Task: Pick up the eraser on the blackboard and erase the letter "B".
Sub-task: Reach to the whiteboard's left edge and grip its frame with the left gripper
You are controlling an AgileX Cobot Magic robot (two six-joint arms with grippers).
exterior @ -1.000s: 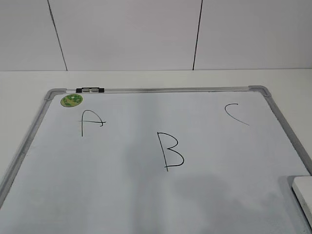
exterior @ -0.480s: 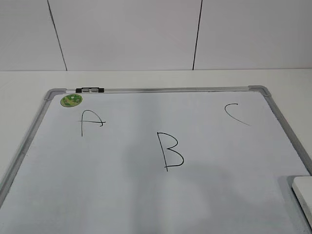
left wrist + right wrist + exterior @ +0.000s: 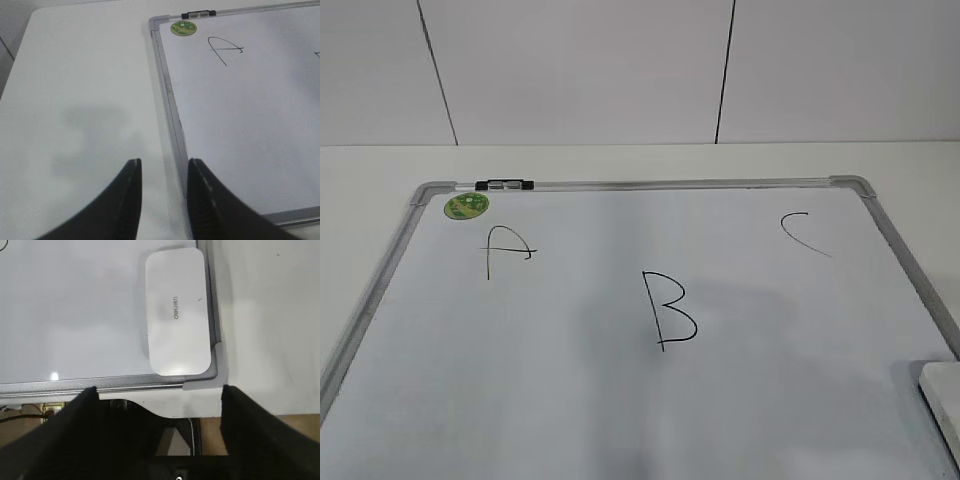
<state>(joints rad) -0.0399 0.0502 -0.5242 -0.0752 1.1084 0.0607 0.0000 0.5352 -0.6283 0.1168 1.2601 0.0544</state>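
In the exterior view the blackboard [image 3: 380, 290] lay flat, with the letter "B" [image 3: 669, 310] near its middle, an "A" [image 3: 505, 250] to the left and a curved "C" [image 3: 805, 233] to the right. Only a corner of the eraser [image 3: 944, 400] showed at the lower right edge; neither arm appeared. The "B" stood well apart from both neighbours, so a wide or drifting wipe seemed the main threat to them.

In the left wrist view the left gripper [image 3: 164, 200] hung over the bare table [image 3: 75, 100] just beside the board's frame, its jaws a little apart and holding nothing. The green round sticker [image 3: 183, 27] sat in the board's corner.

In the right wrist view the right gripper [image 3: 157, 430] was spread wide and empty, short of the eraser [image 3: 177, 310], which lay tucked into the board's corner, touching the raised frame. A finger coming down could probably catch that frame, and the glossy shell might slip from the pads.
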